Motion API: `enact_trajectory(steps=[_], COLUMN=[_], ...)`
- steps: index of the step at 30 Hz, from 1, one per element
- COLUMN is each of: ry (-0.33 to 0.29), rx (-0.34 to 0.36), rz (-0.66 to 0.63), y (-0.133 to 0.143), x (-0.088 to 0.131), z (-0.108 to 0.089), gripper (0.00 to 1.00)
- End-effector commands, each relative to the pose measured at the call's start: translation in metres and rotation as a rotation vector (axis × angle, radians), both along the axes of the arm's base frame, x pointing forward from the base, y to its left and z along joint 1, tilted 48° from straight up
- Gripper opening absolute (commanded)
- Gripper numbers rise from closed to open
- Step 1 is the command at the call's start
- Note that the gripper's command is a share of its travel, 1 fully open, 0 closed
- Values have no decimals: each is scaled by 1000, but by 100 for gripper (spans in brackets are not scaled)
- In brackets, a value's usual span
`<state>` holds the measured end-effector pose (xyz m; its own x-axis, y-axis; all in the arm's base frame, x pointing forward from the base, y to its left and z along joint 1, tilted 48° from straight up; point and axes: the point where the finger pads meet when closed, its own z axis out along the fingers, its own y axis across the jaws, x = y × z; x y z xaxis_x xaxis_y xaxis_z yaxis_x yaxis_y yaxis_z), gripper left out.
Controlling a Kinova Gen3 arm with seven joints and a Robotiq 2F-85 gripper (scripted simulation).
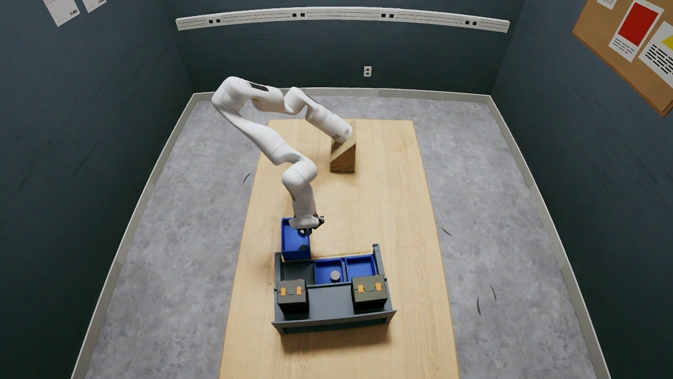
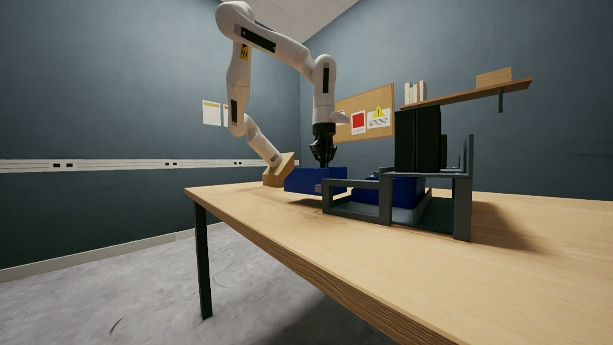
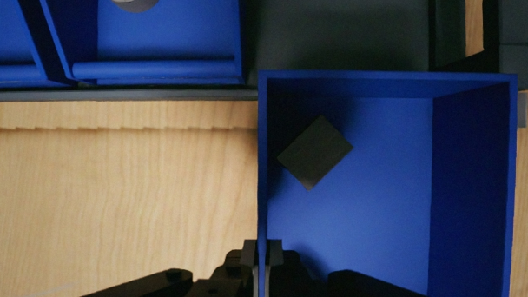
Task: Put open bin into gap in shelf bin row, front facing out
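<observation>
Blue bin (image 1: 295, 254) (image 2: 306, 182) (image 3: 382, 174): raised above the counter (image 1: 367, 197) (image 2: 265, 223) (image 3: 130, 195), roughly level, outside the shelf (image 1: 329, 301) (image 2: 384, 201) (image 3: 130, 95).
Bin contents: one dark block (image 1: 303, 248) (image 3: 315, 153), near a side wall.
Middle bin (image 1: 325, 281) (image 3: 174, 35): held a grey round part (image 1: 335, 276) (image 3: 136, 4).
Shelf gap (image 1: 298, 269) (image 3: 343, 35): open beside the middle bin; the blue bin's leading edge overlapped it in the wrist view.
Hand (image 1: 306, 232) (image 2: 323, 165) (image 3: 263, 260): pinched the blue bin's side wall.

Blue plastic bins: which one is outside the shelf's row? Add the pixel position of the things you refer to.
The blue bin (image 1: 295, 241) (image 2: 313, 179) (image 3: 360, 191) with a dark block (image 3: 315, 152) inside, its side wall pinched by the jaws; the others sit in the row.
</observation>
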<state>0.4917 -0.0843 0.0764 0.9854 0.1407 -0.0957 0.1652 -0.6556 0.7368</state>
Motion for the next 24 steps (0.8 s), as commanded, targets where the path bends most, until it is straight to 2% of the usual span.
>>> enact_trajectory(steps=[1,24], ry=[-2,-3], rx=[1,2], rz=[2,4], y=[1,1], x=[-1,-8], z=[1,2], gripper=[10,10])
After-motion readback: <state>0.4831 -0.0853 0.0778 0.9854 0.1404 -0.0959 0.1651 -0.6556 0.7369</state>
